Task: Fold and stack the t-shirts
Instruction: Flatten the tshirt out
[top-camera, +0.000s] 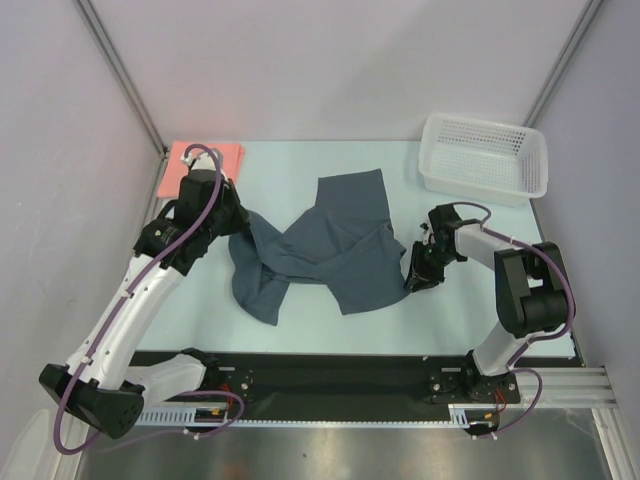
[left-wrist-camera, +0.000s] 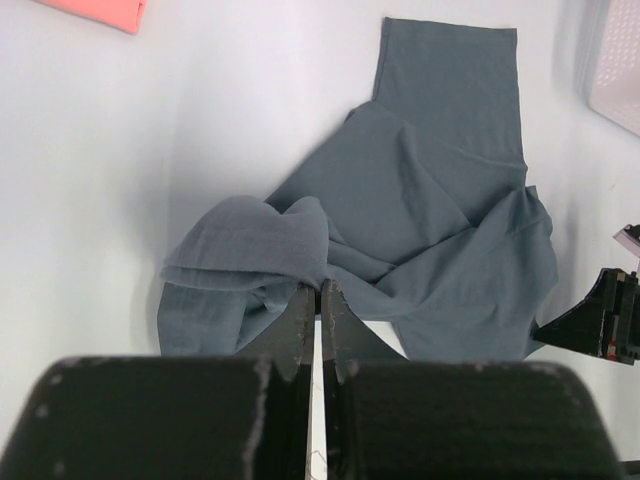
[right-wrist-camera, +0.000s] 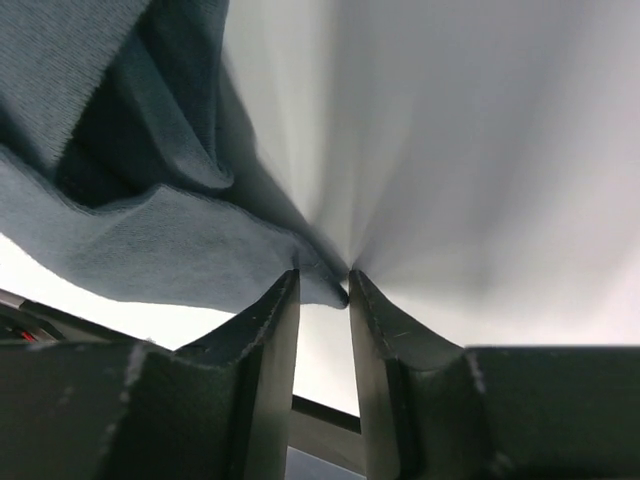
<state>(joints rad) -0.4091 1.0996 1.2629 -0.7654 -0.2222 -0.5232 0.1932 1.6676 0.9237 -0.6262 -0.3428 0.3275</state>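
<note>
The dark slate t-shirt (top-camera: 330, 240) lies crumpled and spread across the middle of the table (top-camera: 330, 330). My left gripper (top-camera: 238, 224) is at its left side, shut on a raised fold of the cloth (left-wrist-camera: 250, 240), with the pinch at the fingertips of the gripper (left-wrist-camera: 320, 286). My right gripper (top-camera: 415, 280) is low at the shirt's right edge. Its jaws stand a little apart, and a corner of the slate cloth (right-wrist-camera: 150, 240) lies between the tips of that gripper (right-wrist-camera: 322, 272). The salmon-pink t-shirt (top-camera: 225, 155) lies folded at the back left corner, partly behind my left arm.
A white mesh basket (top-camera: 485, 158) stands at the back right of the table. Grey walls close in the left, back and right sides. The black rail with both arm bases (top-camera: 330, 385) runs along the near edge.
</note>
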